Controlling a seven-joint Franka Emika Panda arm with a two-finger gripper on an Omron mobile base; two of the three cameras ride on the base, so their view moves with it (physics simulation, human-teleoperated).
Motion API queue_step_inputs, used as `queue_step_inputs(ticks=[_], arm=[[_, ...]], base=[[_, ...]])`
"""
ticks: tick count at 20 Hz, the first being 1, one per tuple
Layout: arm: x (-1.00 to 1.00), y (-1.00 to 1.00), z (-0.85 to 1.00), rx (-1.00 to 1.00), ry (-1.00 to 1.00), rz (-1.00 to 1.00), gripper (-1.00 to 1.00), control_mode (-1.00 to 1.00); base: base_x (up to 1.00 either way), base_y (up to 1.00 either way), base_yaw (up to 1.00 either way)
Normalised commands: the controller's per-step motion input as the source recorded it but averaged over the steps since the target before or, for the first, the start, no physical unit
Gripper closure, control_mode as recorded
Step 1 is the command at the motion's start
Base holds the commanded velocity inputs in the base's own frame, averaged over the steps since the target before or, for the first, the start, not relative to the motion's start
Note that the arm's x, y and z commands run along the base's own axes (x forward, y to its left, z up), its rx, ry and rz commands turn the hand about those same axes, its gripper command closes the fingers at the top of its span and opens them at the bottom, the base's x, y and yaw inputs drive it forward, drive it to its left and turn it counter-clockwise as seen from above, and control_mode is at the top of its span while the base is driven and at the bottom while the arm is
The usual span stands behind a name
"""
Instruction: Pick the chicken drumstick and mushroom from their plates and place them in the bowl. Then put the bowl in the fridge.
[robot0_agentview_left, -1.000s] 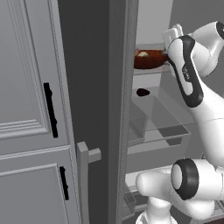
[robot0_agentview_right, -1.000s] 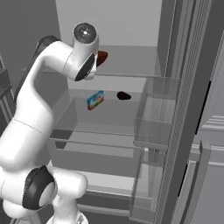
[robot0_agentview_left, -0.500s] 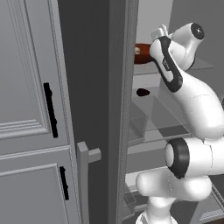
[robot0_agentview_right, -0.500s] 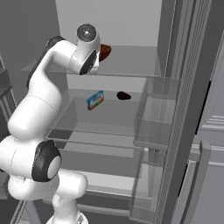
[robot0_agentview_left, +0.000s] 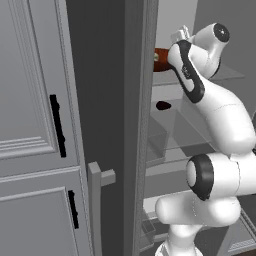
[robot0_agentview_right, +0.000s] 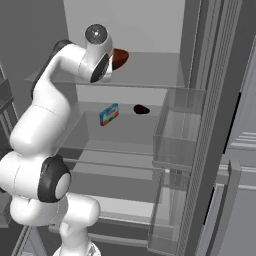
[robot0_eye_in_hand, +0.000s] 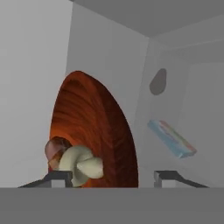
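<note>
Left to right in my hand view: my gripper (robot0_eye_in_hand: 113, 175) has its dark fingertips spread apart, one at each side, clasping nothing. Between and beyond them lies the wide reddish-brown bowl (robot0_eye_in_hand: 94, 135), carrying the reddish-brown chicken drumstick (robot0_eye_in_hand: 55, 151) and the beige mushroom (robot0_eye_in_hand: 81, 166) together. To the right, a flat blue-edged packet (robot0_eye_in_hand: 171, 139) and a small dark lump (robot0_eye_in_hand: 158, 81) lie on a lower shelf. In my right base view the bowl sits on the upper shelf of the tall grey fridge (robot0_agentview_right: 150, 75). I judge the placing done; withdrawal remains.
</note>
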Motion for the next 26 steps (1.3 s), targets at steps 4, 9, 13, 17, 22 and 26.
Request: queue_step_inputs(ticks=[4,9,13,17,22,26], arm=[[-0.78,0.0,0.06,0.0,-0.18,0.0,-1.0,-1.0],[-1.0,0.0,0.27,0.0,-0.35,0.0,-1.0,-1.0],[-1.0,-0.03,0.12,0.0,-0.41,-0.02,-1.0,-1.0],[-1.0,-0.12,-0.17,0.0,-0.2,-0.05,-1.0,-1.0],[-1.0,-0.02,-0.49,0.0,0.01,-0.01,-1.0,-1.0],[-1.0,0.0,-0.8,-0.07,0.14,0.0,-1.0,-1.0]], base=[[0.0,0.0,0.0],[0.0,0.0,0.0],[0.0,0.0,0.0],[0.0,0.0,0.0],[0.0,0.0,0.0],[0.0,0.0,0.0]])
